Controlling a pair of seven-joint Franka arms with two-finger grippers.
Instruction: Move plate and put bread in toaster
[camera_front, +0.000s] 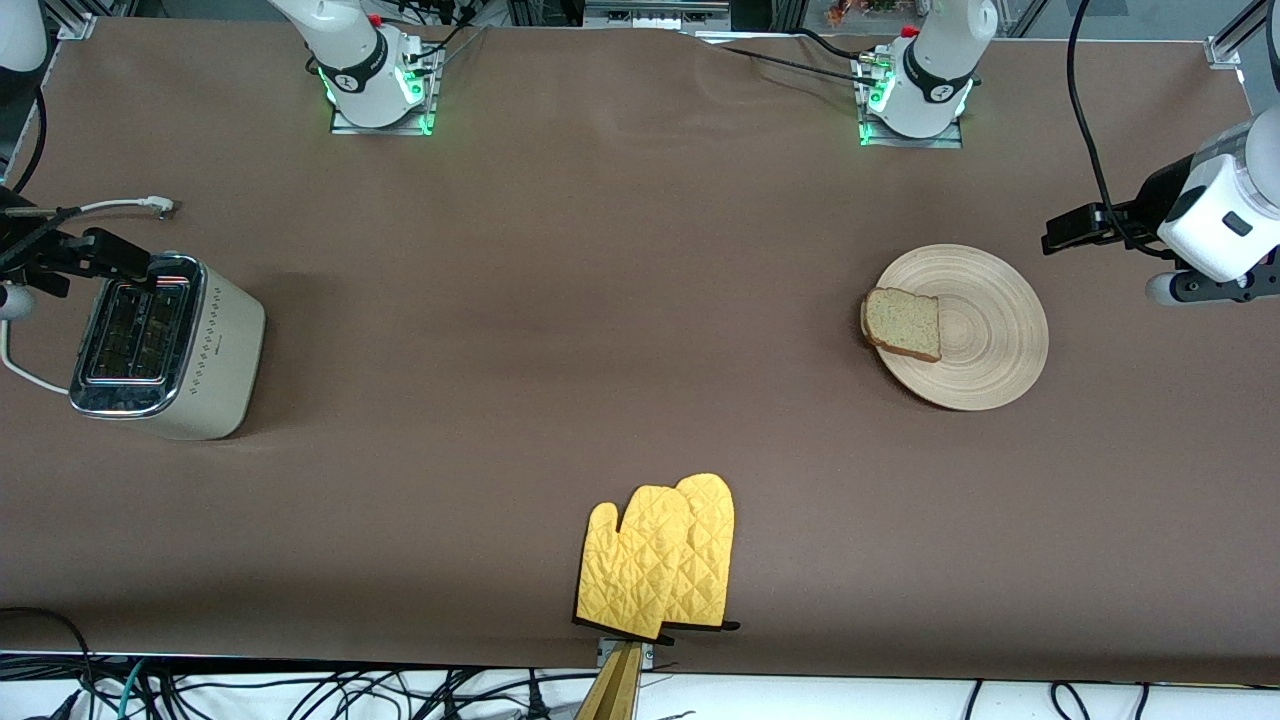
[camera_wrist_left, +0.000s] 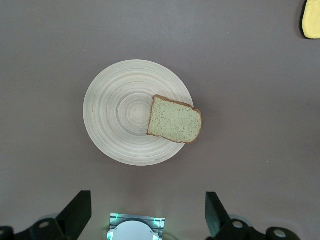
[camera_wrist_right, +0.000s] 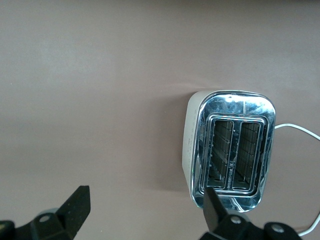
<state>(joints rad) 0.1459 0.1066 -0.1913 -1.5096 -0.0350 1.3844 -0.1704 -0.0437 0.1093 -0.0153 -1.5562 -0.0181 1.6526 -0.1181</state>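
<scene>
The round wooden plate (camera_front: 985, 330) (camera_wrist_left: 120, 112) lies toward the left arm's end of the table. A slice of bread (camera_front: 903, 323) (camera_wrist_left: 175, 120) rests flat on its rim, on the side toward the right arm's end, overhanging a little. My left gripper (camera_front: 1075, 228) (camera_wrist_left: 147, 195) hangs high in the air by the plate, open and holding nothing. The cream toaster (camera_front: 165, 345) (camera_wrist_right: 227, 155) stands at the right arm's end, both slots showing no bread. My right gripper (camera_front: 100, 258) (camera_wrist_right: 146, 190) hovers above the toaster, open and holding nothing.
A pair of yellow oven mitts (camera_front: 660, 560) (camera_wrist_left: 311, 19) lies near the table's front edge, midway along it. The toaster's white cord (camera_front: 120, 205) (camera_wrist_right: 300, 131) trails on the brown cloth beside the toaster. Both arm bases stand along the table's edge farthest from the camera.
</scene>
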